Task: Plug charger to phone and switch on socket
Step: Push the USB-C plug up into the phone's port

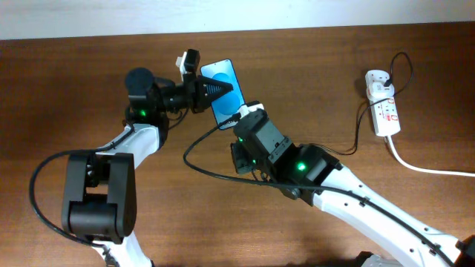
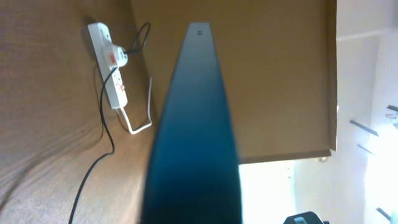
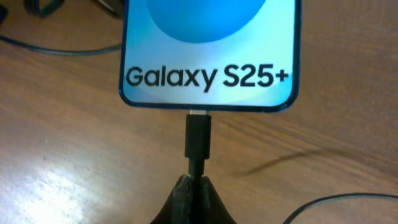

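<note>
The left tool [image 1: 215, 87] clamps the phone [image 1: 225, 72] near twelve o'clock. The right tool [image 3: 194, 190] pinches the charger [image 3: 198, 137], its plug tip meeting the phone's bottom edge. The socket [image 1: 384, 111] lies on the worktop [image 1: 74, 74] toward two o'clock.

Brown wood-grain tabletop [image 1: 312, 67] fills pretty much every view, bit of glare on it in the right wrist cam. There's a pale strip [image 1: 223, 15] along the top of the overhead, floor or wall idk. Left wrist cam: v bright white room [image 2: 367, 124] past the tabletop edge, blurry
</note>
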Available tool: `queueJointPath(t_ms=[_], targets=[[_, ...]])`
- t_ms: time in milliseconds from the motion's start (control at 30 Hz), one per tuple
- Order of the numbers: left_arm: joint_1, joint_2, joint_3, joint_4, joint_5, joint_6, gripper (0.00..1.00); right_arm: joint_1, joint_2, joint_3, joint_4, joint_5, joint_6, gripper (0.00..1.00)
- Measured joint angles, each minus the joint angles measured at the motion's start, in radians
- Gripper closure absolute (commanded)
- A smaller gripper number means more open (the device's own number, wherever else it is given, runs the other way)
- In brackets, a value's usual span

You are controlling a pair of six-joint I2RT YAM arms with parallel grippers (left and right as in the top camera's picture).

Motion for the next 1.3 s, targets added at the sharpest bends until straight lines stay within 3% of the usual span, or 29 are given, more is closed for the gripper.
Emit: queueJointPath(t_ms=[167,233,333,433,500,567,700,1100,1300], targets=[[0.017,0.000,0.012,0.043,0.006,0.001,1.00,0.000,0.000,0.000,0.131,0.049,-0.069,0.83],[-0.002,0.000,0.011,0.058,0.061,0.016,1.00,0.000,-0.002,0.001,0.145,0.064,-0.076,0.70],[-0.004,0.000,0.011,0.058,0.075,0.034,1.00,0.000,-0.012,0.008,0.093,0.045,-0.082,0.50],[0.007,0.000,0.011,0.060,0.054,0.057,1.00,0.000,-0.071,0.012,-0.086,-0.084,-0.083,0.48],[0.011,0.000,0.011,0.060,0.034,0.068,1.00,0.000,-0.082,0.013,-0.121,-0.098,-0.082,0.49],[0.013,0.000,0.010,0.060,0.022,0.072,1.00,0.000,-0.049,0.013,-0.109,-0.089,-0.087,0.68],[0.013,0.000,0.010,0.057,0.019,0.079,1.00,0.000,0.054,0.012,0.000,-0.066,-0.083,0.96],[0.056,0.000,0.043,0.148,-0.035,0.075,1.00,0.003,0.084,-0.045,0.324,0.025,-0.201,0.96],[0.025,0.000,0.048,0.146,0.000,0.084,1.00,0.019,0.097,-0.045,0.391,-0.010,-0.275,0.53]])
